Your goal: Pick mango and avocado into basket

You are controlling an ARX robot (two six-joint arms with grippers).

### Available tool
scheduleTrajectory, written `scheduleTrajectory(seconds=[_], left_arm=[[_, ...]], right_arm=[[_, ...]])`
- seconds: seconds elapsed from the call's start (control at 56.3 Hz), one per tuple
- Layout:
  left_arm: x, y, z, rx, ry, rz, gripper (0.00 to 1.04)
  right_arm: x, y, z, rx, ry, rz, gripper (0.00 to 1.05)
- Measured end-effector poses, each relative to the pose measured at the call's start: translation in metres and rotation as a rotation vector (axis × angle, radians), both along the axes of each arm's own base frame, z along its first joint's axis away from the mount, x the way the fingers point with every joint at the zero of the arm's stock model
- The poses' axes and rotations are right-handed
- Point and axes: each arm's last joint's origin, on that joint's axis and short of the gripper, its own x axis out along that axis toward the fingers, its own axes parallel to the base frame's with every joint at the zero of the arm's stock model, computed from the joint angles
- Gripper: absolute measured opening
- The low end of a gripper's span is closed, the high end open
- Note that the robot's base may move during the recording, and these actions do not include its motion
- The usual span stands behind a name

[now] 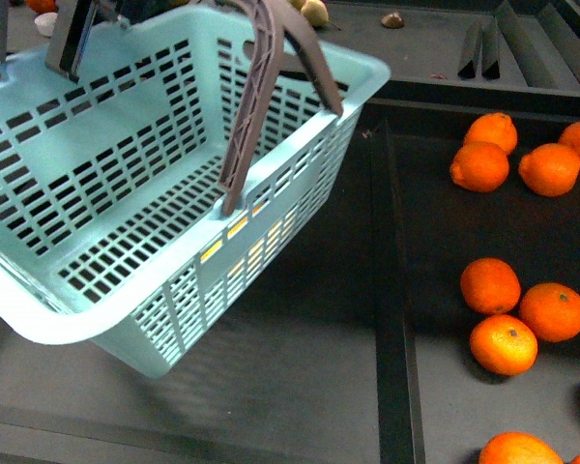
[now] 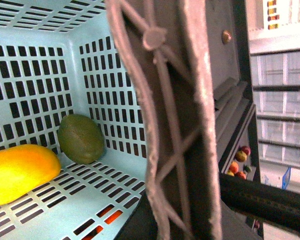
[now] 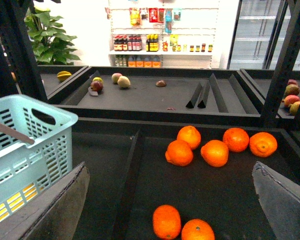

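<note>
The turquoise basket [image 1: 126, 145] hangs tilted above the dark left bin, its grey-brown handles [image 1: 261, 97] raised. My left gripper [image 2: 200, 215] is shut on a handle [image 2: 175, 125], which fills the middle of the left wrist view. Inside the basket lie the yellow-orange mango [image 2: 20, 172] and the dark green avocado [image 2: 81, 138], close together on the slotted floor [image 2: 80, 200]. In the front view only yellow shows through the wall slots [image 1: 234, 232]. My right gripper [image 3: 170, 167] is open and empty over the orange bin, to the right of the basket [image 3: 35, 145].
Several oranges [image 1: 479, 166] lie in the right bin, also in the right wrist view [image 3: 179, 152]. A raised black divider [image 1: 391, 290] separates the two bins. A back tray holds a few small fruits [image 1: 314, 12] and black wedges [image 3: 202, 92]. Black posts [image 3: 282, 60] stand beside the bins.
</note>
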Motion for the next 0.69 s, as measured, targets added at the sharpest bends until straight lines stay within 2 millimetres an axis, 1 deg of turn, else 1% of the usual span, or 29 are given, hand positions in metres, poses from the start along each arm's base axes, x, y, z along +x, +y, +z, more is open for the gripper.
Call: scheduleTrajectory(seconds=[0.053, 0.16, 0.249, 0.373, 0.462, 0.604, 0.693], left_arm=[[0.011, 0.006, -0.016, -0.009, 0.031, 0.03, 0.06], [0.037, 0.013, -0.04, -0.013, 0.073, 0.08, 0.06], [0.053, 0.015, -0.049, -0.051, 0.068, 0.146, 0.06], [0.071, 0.012, -0.054, -0.095, 0.058, 0.179, 0.06], [0.079, 0.012, -0.061, -0.113, 0.067, 0.208, 0.06], [0.082, 0.012, -0.078, -0.098, 0.114, 0.223, 0.06], [0.082, 0.012, -0.078, -0.095, 0.121, 0.236, 0.06]], right_arm=[[0.0, 0.0, 0.0, 0.0, 0.0, 0.0, 0.97], [0.0, 0.0, 0.0, 0.0, 0.0, 0.0, 0.97], [0.0, 0.0, 0.0, 0.0, 0.0, 0.0, 0.97], [0.0, 0.0, 0.0, 0.0, 0.0, 0.0, 0.97], [0.0, 0.0, 0.0, 0.0, 0.0, 0.0, 0.97], [0.0, 0.0, 0.0, 0.0, 0.0, 0.0, 0.97], [0.0, 0.0, 0.0, 0.0, 0.0, 0.0, 0.97]])
